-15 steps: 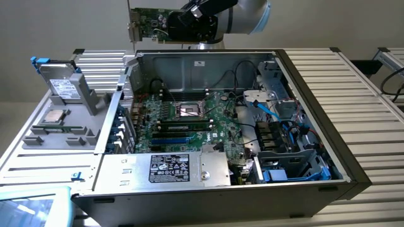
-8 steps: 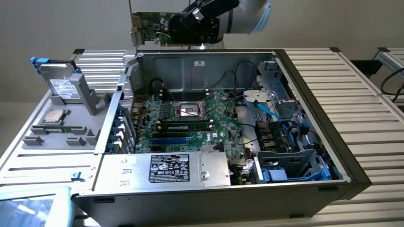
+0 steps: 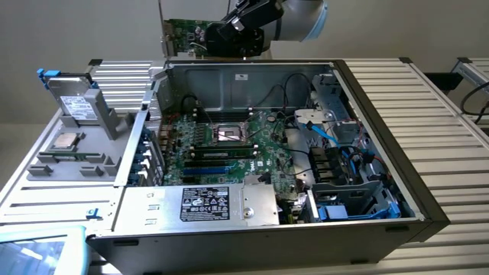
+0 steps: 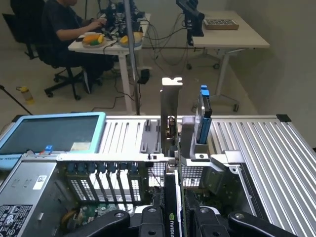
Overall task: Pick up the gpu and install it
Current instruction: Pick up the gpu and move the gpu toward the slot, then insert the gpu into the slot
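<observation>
My gripper (image 3: 223, 39) hangs above the back wall of the open computer case (image 3: 382, 114), shut on the gpu (image 3: 183, 30). The card's green board sticks out toward the exterior view's left. In the wrist view the gpu (image 4: 170, 111) is edge-on between my black fingers (image 4: 148, 221), its silver end bracket pointing away from the camera and its black cooler close to the lens. The card is in the air off to the side of the case's expansion slot openings (image 4: 103, 180). The motherboard (image 3: 229, 143) lies flat inside the case below.
A grey drive with a white label (image 3: 77, 106) stands in a grey holder on the slatted table, at the exterior view's left of the case. The power supply (image 3: 206, 203) fills the case's near corner. A blue-rimmed tray (image 4: 49, 131) lies nearby. A person (image 4: 64, 29) sits at a far desk.
</observation>
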Motion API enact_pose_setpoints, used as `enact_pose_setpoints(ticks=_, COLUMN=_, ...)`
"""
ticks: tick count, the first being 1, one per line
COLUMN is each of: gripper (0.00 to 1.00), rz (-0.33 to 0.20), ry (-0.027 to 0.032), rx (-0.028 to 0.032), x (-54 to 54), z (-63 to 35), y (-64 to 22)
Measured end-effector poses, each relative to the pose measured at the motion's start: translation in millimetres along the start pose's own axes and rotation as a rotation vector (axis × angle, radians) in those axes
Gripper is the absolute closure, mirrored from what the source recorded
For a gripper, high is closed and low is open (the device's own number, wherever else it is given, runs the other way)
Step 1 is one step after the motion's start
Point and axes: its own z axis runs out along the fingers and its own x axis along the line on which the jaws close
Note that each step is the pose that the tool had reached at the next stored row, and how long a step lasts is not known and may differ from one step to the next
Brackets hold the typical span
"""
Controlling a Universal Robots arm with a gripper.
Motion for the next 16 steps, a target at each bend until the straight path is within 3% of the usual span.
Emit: enact_pose_setpoints(ticks=16, gripper=0.73, rz=0.001, ry=-0.0008, rx=0.0006, x=0.8, z=0.9, y=-1.1)
